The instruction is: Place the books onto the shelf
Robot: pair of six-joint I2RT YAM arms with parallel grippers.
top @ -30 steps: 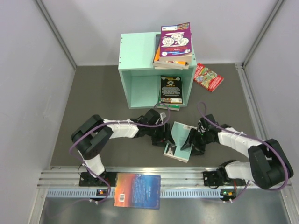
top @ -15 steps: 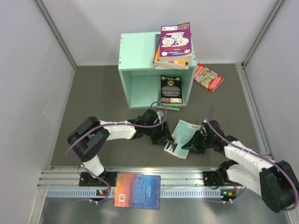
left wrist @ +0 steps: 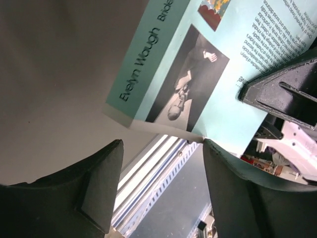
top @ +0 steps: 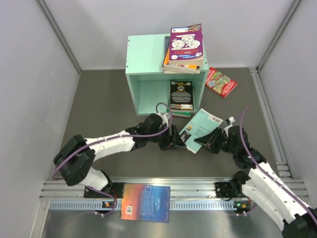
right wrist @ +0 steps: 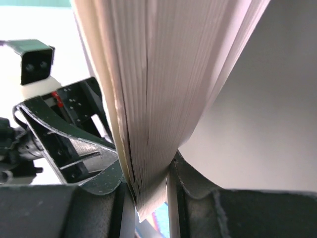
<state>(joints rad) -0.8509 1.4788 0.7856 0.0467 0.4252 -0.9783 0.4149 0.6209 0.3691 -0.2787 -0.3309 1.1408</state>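
My right end effector (top: 200,141) clamps the teal paperback (top: 204,125); left end effector (top: 173,142) apart. One dark book (top: 181,94) in shelf (top: 143,57); red book (top: 221,82) unshelved.

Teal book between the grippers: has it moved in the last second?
Yes. The teal book, pinched by the right gripper, has shifted away from the near rail toward the shelf, ending close to its open front.
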